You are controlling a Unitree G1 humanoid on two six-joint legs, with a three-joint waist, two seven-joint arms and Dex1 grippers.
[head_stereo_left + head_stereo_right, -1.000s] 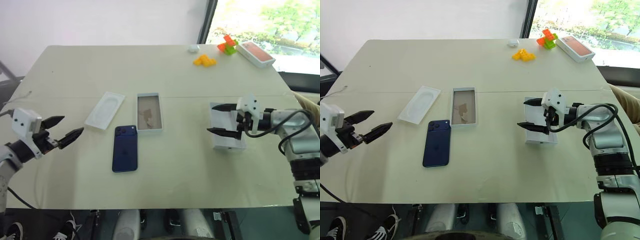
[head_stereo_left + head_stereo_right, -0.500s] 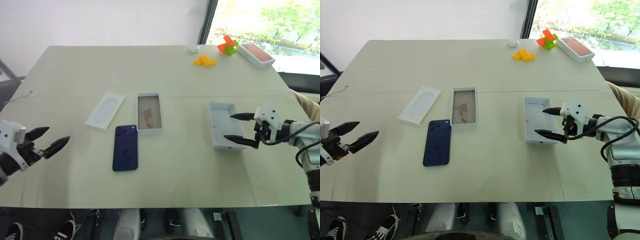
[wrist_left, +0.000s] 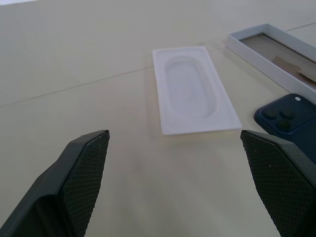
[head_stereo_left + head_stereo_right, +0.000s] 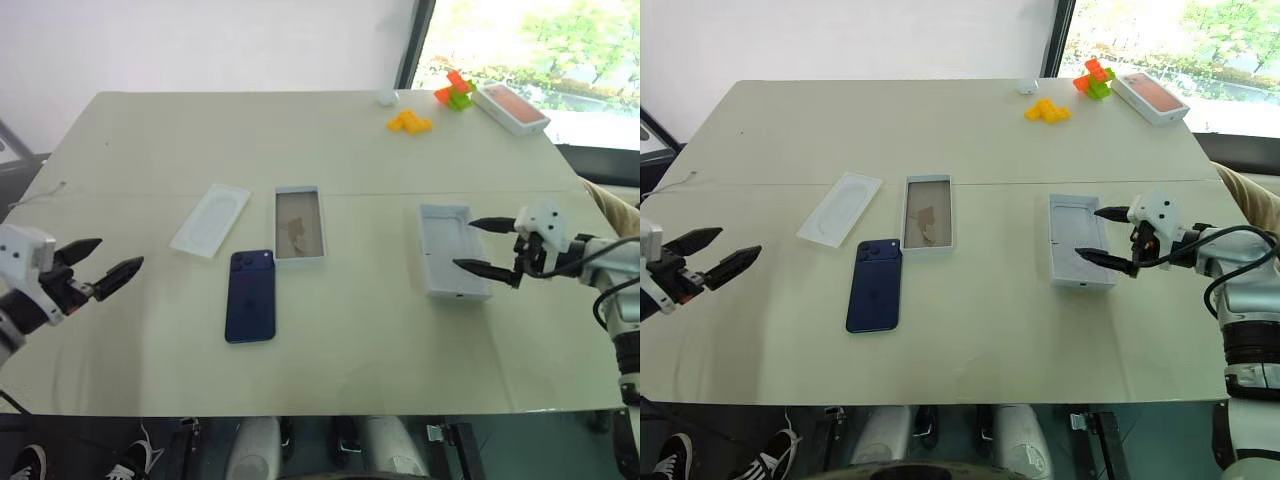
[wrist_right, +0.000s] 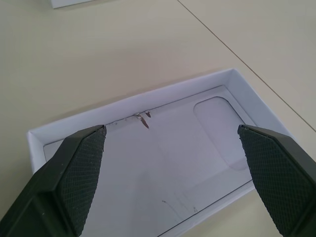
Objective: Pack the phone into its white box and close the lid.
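The dark blue phone lies flat on the table left of centre, camera end towards the far side. Just beyond it, to the right, sits the white box with its brownish floor showing. The lid lies right of centre with its plain white inside facing up. My right gripper is open and hovers at the lid's right edge, with its fingertips over the rim. My left gripper is open near the table's left edge, well left of the phone and holding nothing.
A flat white insert with an oval recess lies left of the white box. At the far right are a red-topped box, yellow blocks, red and green blocks and a small white item.
My right gripper has moved right, from over the middle of the lid to its right edge, and stayed open. The left gripper has hardly shifted.
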